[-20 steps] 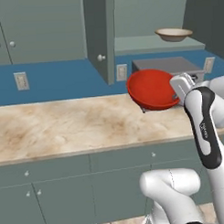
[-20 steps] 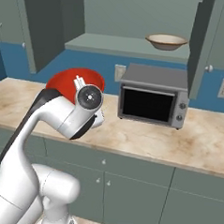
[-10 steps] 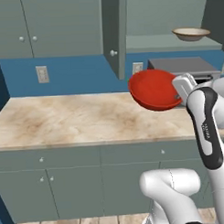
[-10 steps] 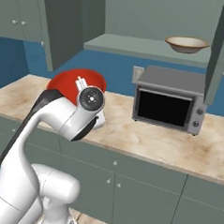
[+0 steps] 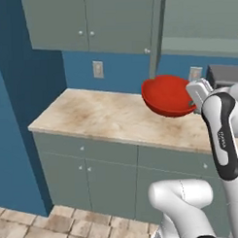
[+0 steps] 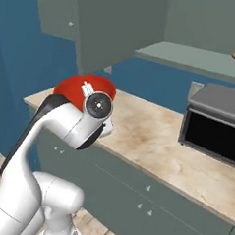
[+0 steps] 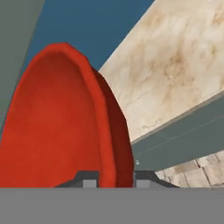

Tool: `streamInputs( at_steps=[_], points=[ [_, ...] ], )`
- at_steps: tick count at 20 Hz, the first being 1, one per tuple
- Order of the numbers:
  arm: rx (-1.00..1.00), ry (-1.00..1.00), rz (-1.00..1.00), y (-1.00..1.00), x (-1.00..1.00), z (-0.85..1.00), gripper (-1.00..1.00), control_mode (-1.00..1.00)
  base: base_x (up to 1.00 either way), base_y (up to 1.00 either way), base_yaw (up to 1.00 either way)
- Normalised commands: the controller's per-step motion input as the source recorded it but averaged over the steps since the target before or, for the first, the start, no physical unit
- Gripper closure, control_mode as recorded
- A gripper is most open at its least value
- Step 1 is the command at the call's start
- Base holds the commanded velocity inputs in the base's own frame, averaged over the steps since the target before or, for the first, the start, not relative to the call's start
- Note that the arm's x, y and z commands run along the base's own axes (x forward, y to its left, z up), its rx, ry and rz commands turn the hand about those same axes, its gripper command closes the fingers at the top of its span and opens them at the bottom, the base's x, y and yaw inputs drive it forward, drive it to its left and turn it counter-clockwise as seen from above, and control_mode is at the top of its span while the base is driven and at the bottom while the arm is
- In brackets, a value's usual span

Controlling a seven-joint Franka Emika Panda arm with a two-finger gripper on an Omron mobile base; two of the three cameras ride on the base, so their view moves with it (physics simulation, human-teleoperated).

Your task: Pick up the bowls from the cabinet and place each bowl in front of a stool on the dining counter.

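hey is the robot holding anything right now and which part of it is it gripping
Yes: the gripper holds the glossy red round bowl, pinched by its rim, one fingertip inside and one outside.

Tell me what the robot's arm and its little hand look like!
The arm is smooth, glossy white, made of fat rounded tubes, with dark black bands at the joints and tiny grey lettering on one band. In the right base view a round silver-grey cap with a dark ring sits on its wrist. The gripper has two small dark grey finger tips with lighter square pads.

Glossy white rounded arm (image 5: 219,137) links, dark joint bands, round grey wrist disc (image 6: 98,105).
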Motion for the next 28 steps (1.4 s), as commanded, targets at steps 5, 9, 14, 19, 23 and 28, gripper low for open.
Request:
streamInputs(
  at_steps=[5,9,14,19,23,28],
  points=[
    [0.00,0.00,0.00,0.00,0.00,0.00,1.00,1.00,0.00,0.04,0.51],
    [0.00,0.00,0.00,0.00,0.00,0.00,1.00,1.00,0.00,0.13,0.50],
    [0.00,0.00,0.00,0.00,0.00,0.00,1.00,1.00,0.07,0.20,0.48],
    [0.00,0.00,0.00,0.00,0.00,0.00,1.00,1.00,0.16,0.22,0.45],
    [0.00,0.00,0.00,0.00,0.00,0.00,1.00,1.00,0.30,0.24,0.43],
    [0.00,0.00,0.00,0.00,0.00,0.00,1.00,1.00,0.43,0.16,0.44]
  ],
)
